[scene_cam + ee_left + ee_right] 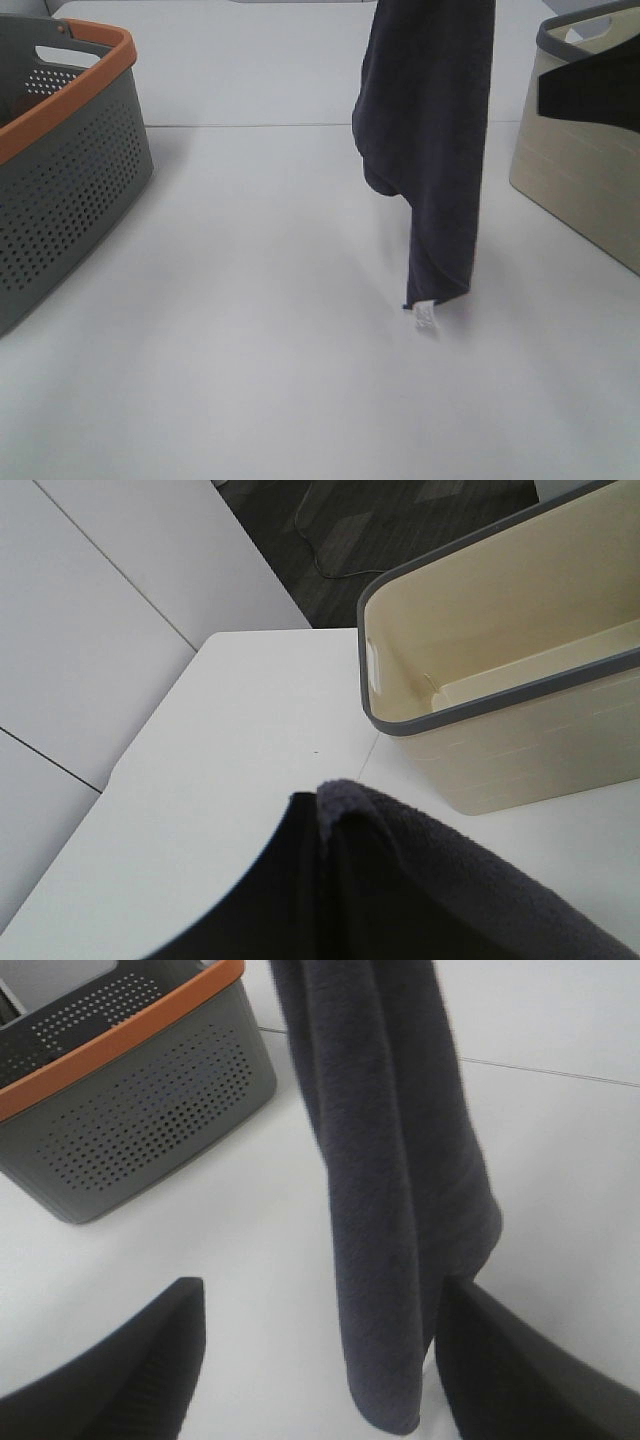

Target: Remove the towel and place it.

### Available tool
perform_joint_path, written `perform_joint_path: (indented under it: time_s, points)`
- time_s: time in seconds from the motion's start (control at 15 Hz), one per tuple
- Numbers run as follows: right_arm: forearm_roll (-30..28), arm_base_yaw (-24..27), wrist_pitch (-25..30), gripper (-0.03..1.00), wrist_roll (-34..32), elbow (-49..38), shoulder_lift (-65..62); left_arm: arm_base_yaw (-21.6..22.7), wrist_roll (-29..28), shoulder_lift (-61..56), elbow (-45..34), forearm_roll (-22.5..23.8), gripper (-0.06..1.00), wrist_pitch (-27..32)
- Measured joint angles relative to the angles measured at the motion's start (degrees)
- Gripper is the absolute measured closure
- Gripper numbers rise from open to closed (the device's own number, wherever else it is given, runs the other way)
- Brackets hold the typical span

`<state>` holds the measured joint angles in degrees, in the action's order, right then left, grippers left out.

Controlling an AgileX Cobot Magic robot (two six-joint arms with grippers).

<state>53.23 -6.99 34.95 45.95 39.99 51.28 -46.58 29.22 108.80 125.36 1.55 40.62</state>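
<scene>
The dark navy towel [432, 140] hangs straight down from above the top of the exterior view. Its lowest corner, with a small white tag [424, 316], is at or just above the white table [250, 300]. In the left wrist view the towel [440, 890] bunches against a black finger [265, 900], so my left gripper is shut on its top, out of the exterior view. My right gripper [325, 1295] is open, its fingers [120, 1370] spread wide. The towel [390, 1210] hangs just beyond them, untouched. A dark part of that gripper [585, 95] shows at the right.
A grey perforated basket with an orange rim [70, 150] stands at the left; it also shows in the right wrist view [130, 1110]. A beige bin with a grey rim [580, 170] stands at the right and looks empty in the left wrist view [500, 670].
</scene>
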Motion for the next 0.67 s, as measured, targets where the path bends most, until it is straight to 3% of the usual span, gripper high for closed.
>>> perform_joint_path:
  time_s: [0.4, 0.67]
  points:
    - [2.1, -24.5, -23.7, 0.38, 0.0, 0.0, 13.4, 0.0, -0.3, 0.9, 0.6, 0.5, 0.94, -0.1]
    - [6.3, -31.6, -40.5, 0.38, -1.4, 0.0, 21.1, 0.0, -0.3, 1.1, 0.7, 0.7, 0.94, -0.1]
